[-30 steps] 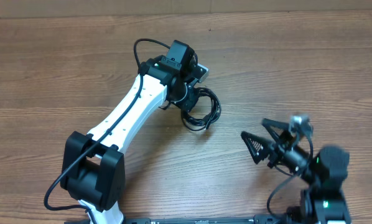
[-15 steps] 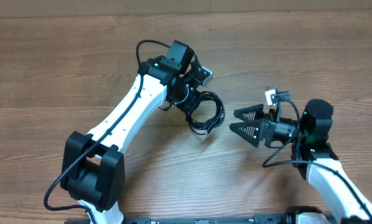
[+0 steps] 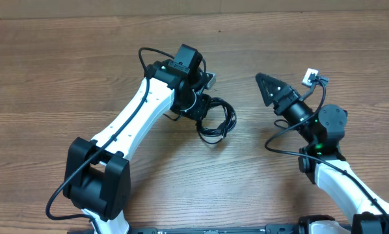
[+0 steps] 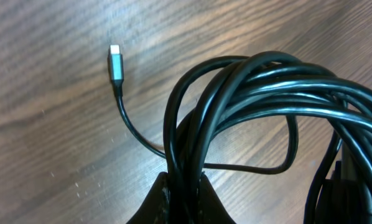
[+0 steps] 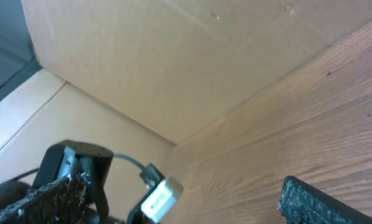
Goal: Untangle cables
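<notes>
The cables (image 3: 217, 121) form a black looped bundle held up above the wooden table just right of my left gripper (image 3: 198, 104). In the left wrist view the coil (image 4: 260, 93) fills the right half. One loose strand ends in a small plug with a silvery tip (image 4: 114, 62) lying on the wood. My left gripper (image 4: 185, 200) is shut on several strands of the bundle. My right gripper (image 3: 268, 87) is off to the right of the bundle, tilted up toward the back and apart from it. Its fingers (image 5: 46, 200) stand wide open with nothing between them.
A cardboard wall (image 5: 173, 62) closes the far edge of the table (image 3: 64, 71). The left arm's white link (image 3: 136, 117) runs diagonally from its base at the front left. A small white connector (image 3: 309, 77) sticks out on the right arm.
The right gripper, which pointed left at the bundle half a second ago, has swung up and toward the back, still open. The left gripper holds the bundle almost in place.
</notes>
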`<state>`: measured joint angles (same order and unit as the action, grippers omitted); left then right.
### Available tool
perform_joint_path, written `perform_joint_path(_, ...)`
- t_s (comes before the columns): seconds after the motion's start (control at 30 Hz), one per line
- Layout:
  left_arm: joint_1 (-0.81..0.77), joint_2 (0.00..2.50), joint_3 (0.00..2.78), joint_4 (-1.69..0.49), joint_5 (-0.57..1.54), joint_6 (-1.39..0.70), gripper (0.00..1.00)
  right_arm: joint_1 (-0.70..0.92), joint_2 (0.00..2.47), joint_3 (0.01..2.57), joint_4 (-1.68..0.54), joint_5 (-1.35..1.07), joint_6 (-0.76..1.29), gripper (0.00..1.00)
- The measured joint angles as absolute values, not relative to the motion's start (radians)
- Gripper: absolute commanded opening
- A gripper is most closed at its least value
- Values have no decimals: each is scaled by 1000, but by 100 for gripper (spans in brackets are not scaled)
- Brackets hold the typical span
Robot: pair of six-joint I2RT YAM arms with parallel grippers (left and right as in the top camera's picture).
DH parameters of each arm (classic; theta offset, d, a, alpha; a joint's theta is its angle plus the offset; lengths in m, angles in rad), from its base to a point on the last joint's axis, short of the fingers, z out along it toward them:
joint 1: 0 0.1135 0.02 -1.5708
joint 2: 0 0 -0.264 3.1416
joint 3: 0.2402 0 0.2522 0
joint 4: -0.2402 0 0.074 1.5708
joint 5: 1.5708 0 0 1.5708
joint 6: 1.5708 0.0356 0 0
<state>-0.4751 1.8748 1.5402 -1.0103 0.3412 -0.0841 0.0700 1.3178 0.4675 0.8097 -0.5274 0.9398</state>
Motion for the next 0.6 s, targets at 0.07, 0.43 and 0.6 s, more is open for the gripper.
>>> perform_joint_path(0.07, -475, 1875, 1540, -1019, 350, -102, 4, 119, 1319, 496, 757, -484, 907, 100)
perform_joint_path(0.43, -475, 1845, 1540, -1022, 367, -146, 4, 205, 1319, 532, 583, -346, 836, 98)
perform_joint_path(0.6, -475, 1843, 1540, -1021, 367, -151, 4, 205, 1319, 533, 527, -426, 834, 93)
